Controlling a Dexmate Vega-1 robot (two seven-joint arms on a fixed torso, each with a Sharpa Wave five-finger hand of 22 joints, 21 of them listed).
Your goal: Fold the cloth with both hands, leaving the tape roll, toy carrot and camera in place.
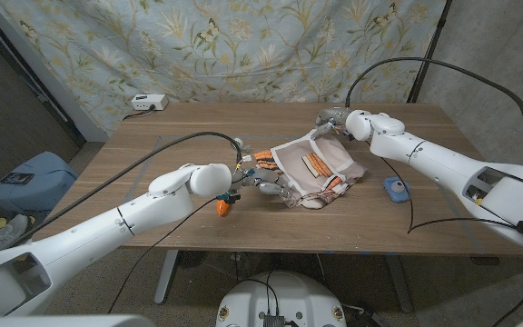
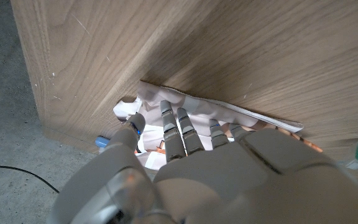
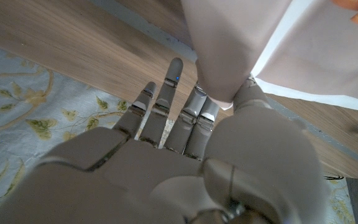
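A: While the cloth (image 1: pixel 313 169) sits bunched mid-table, pale with orange-striped patches, both hands are on it, one at each end.

B: Right hand (image 1: pixel 336 122)?

A: At the far corner. Right wrist view shows a fold of the cloth (image 3: pixel 241 43) pinched between thumb and a finger, other fingers (image 3: pixel 173 81) stretched out past it. Fabric hangs up off the table there.

B: Left hand (image 1: pixel 260 182)?

A: At the near-left edge. In the left wrist view its fingers (image 2: pixel 179 127) lie on top of the cloth edge (image 2: pixel 229 112). Cannot tell if it actually grips or only presses.

B: Other task items?

A: Toy carrot (image 1: pixel 223 207) just beside the left hand, on its near side, partly hidden. Small blue object (image 1: pixel 395 188), probably the camera, right of the cloth and apart from it.

B: Anything else?

A: White box (image 1: pixel 149 103) at the far-left corner of the wooden table (image 1: pixel 152 154); floral curtain (image 1: pixel 243 45) behind.
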